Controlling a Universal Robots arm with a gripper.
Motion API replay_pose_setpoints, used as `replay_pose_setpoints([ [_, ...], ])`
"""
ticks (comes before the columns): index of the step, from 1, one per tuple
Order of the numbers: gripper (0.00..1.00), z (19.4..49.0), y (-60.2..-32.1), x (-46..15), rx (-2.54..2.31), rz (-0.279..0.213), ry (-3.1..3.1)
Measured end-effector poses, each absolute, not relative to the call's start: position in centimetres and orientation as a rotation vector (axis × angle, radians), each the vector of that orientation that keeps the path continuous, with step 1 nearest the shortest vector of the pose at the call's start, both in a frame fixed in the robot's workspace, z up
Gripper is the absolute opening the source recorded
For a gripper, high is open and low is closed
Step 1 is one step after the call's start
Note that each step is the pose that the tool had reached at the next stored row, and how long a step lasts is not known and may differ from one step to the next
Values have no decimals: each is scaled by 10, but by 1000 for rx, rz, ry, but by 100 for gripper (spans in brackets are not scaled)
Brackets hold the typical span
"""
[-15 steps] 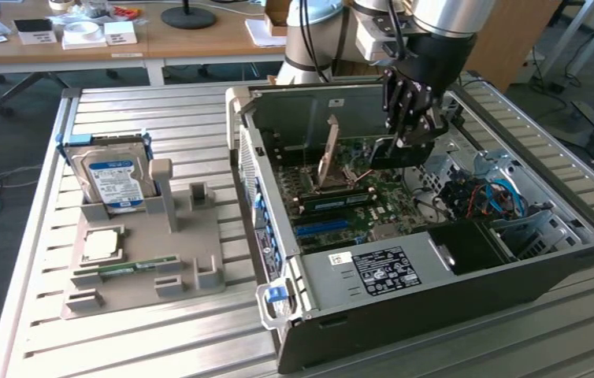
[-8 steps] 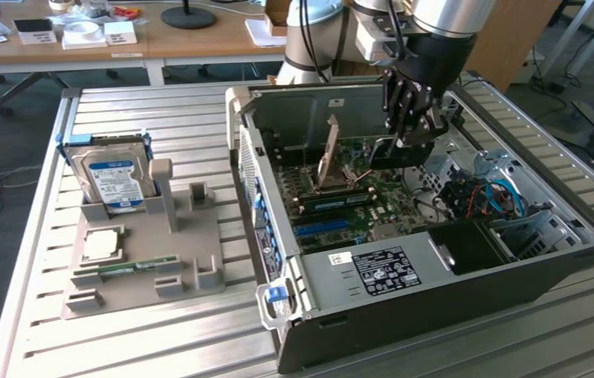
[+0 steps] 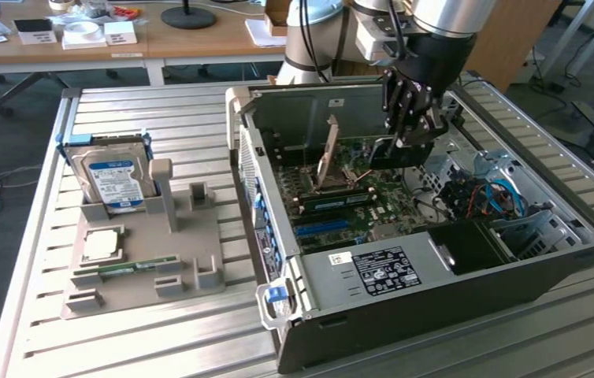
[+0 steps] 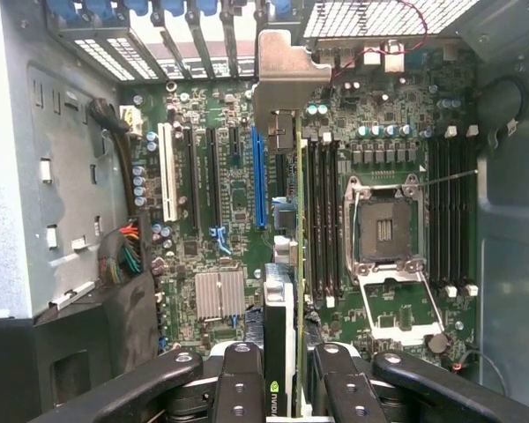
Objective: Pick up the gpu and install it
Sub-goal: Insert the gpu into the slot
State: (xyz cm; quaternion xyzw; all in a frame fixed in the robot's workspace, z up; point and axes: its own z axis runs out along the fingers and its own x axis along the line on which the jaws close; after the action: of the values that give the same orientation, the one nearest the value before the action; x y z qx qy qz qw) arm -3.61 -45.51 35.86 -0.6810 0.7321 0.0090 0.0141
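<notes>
Holding item: hand [image 3: 415,126], black, on a grey arm reaching down into the open computer case [image 3: 434,299]; its fingers [image 4: 238,383] are pinched on either face of the gpu [image 4: 279,335], gripping it along its upper edge. Item held: gpu, thin card carried on edge, black face to one side and green board to the other, silver end bracket [image 4: 286,75] pointing toward the slotted rear wall of the case. Position: inside the case, above the green motherboard [image 3: 381,197], lined up lengthways just beside the long blue slot [image 4: 260,176] and between it and the open processor socket [image 4: 383,229]; whether its lower edge touches the board cannot be made out, though it appears to sit slightly above. Case: lying on its side, open face up, on a slatted metal surface [image 3: 150,118]. Also on the surface, at the exterior view's left, well apart from the case: a grey holder [image 3: 139,291] with a hard drive [image 3: 113,181] standing upright, a processor chip [image 3: 102,242] lying flat, and a narrow green memory stick [image 3: 134,268].
</notes>
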Motion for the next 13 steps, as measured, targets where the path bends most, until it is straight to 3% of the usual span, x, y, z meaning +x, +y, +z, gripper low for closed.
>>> replay_pose_setpoints([
  [13,26,359,-455,-36,-2136,29,2266],
])
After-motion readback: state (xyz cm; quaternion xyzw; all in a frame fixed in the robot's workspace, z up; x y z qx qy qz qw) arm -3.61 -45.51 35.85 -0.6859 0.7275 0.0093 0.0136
